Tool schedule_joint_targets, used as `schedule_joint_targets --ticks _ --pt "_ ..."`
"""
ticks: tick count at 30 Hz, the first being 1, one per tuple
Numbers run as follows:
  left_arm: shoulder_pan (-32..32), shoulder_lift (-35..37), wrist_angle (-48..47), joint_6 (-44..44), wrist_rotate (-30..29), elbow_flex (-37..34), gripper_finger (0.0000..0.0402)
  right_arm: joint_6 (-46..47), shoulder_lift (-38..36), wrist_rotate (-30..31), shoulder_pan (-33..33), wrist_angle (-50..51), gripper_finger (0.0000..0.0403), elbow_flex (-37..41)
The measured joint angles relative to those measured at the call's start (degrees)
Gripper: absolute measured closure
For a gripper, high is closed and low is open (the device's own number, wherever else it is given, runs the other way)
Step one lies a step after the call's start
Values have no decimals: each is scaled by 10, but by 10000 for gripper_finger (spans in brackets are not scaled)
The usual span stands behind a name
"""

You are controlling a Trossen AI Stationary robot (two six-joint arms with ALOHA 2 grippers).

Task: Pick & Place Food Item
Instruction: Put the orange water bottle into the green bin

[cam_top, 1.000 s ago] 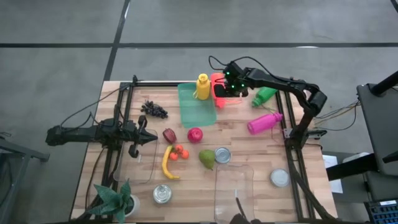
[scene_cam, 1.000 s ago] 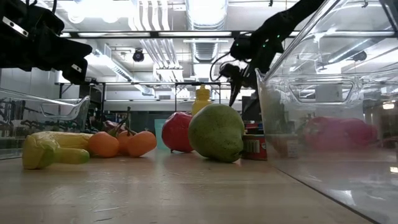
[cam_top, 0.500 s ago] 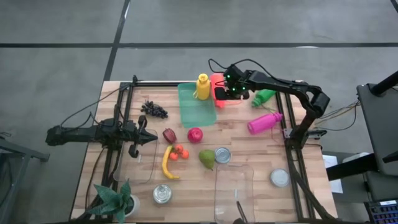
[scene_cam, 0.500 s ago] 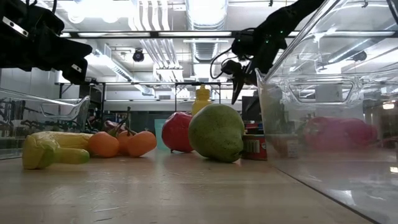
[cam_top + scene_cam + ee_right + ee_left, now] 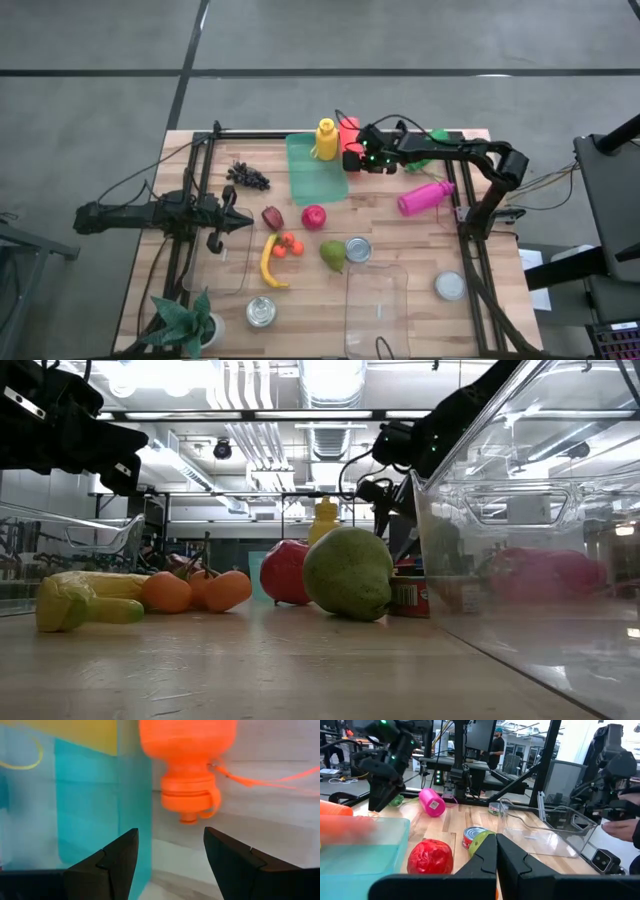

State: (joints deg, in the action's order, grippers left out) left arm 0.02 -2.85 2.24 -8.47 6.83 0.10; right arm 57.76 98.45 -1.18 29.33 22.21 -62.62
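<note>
My right gripper [image 5: 352, 160] [image 5: 170, 852] hangs open at the far side of the table, just short of the cap end of an orange bottle [image 5: 187, 750] [image 5: 348, 128] that lies on the wood beside a teal tray [image 5: 315, 172]. It touches nothing. The food lies mid-table: a red apple [image 5: 313, 216], a green pear [image 5: 332, 255], a yellow banana [image 5: 267, 262], small orange fruits [image 5: 289, 245], a dark red piece [image 5: 272, 216] and dark grapes [image 5: 247, 176]. My left gripper [image 5: 238, 222] [image 5: 496, 855] waits shut at the table's left, pointing level.
A yellow bottle [image 5: 326, 139] stands on the teal tray. A green bottle [image 5: 428, 152] and a pink bottle [image 5: 425, 197] lie at the right. Cans [image 5: 357, 249] [image 5: 261, 312], clear bins [image 5: 376, 300] [image 5: 222, 262], a lid [image 5: 450, 287] and a plant [image 5: 188, 320] fill the near side.
My right gripper has come down and moved toward the table's near edge, from over the orange bottle to its cap end, rolling a little. Its fingers have stayed open.
</note>
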Motion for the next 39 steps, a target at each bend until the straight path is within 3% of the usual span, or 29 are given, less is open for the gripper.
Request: schedule_joint_targets --ticks 17,39 --pt "0 0 0 0 0 0 401 23 0 57 -2 -118 181 66" --pt "0 0 0 0 0 0 401 13 66 74 -2 -141 182 28"
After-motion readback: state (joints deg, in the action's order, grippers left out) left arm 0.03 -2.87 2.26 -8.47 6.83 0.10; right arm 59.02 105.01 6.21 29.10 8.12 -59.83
